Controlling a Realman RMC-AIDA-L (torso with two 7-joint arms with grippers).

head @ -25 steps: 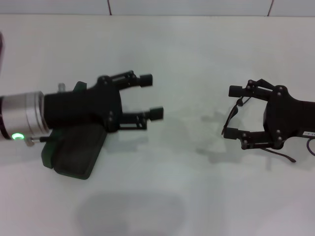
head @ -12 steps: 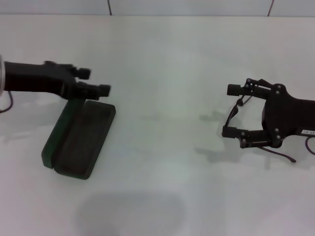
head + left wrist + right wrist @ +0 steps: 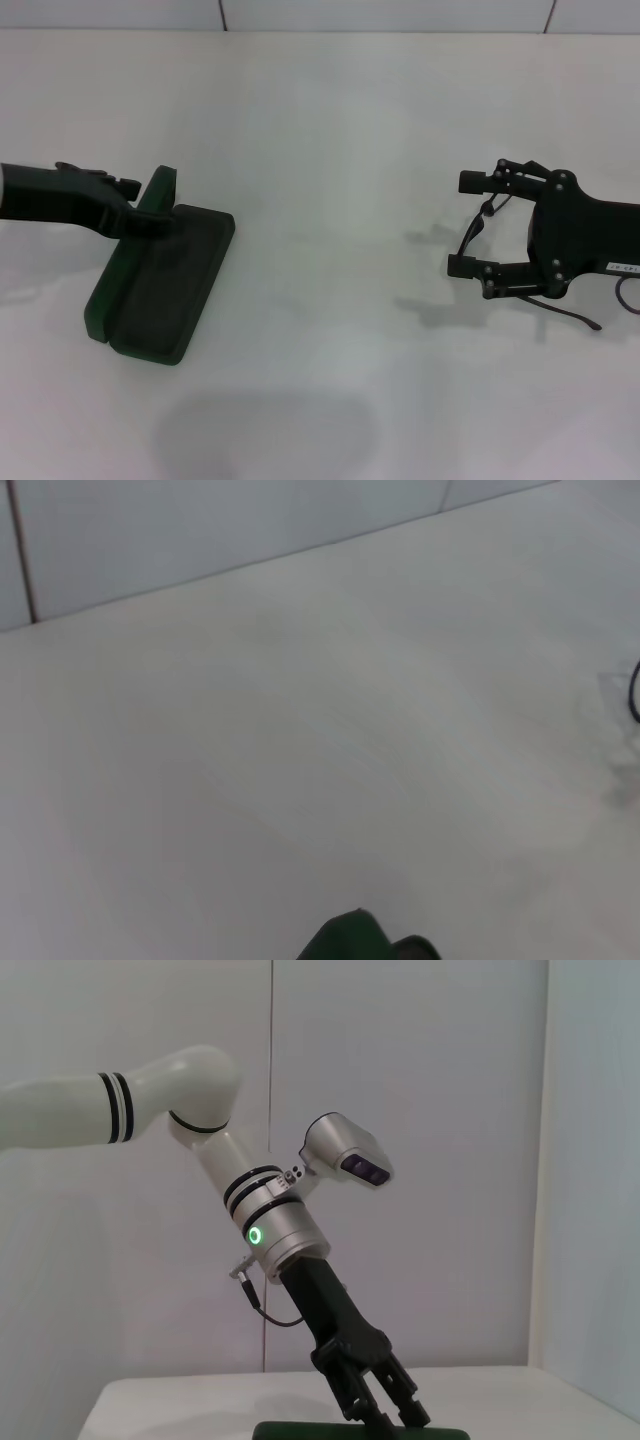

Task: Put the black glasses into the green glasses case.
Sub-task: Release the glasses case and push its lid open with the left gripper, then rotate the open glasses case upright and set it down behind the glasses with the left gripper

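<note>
The green glasses case (image 3: 165, 285) lies open at the left of the table, its lid (image 3: 135, 255) raised along its left side. In the right wrist view the green glasses case (image 3: 360, 1430) shows as a dark edge. My left gripper (image 3: 140, 205) is over the case's far end by the lid, fingers apart, the raised lid between them. From the right wrist view the left gripper (image 3: 385, 1408) points down at the case. My right gripper (image 3: 465, 224) hovers at the right, and the black glasses (image 3: 474, 222) lie on the table beneath it. One temple arm (image 3: 572, 316) trails behind.
The white table (image 3: 330, 150) stretches between the two arms, with a tiled wall seam along its far edge. A green bit of the case lid (image 3: 350, 942) shows in the left wrist view. The left arm's white links (image 3: 190, 1100) rise above the case.
My left arm has drawn back to the left and dropped low, so the open case is now mostly uncovered. The right gripper has crept slightly left above the glasses.
</note>
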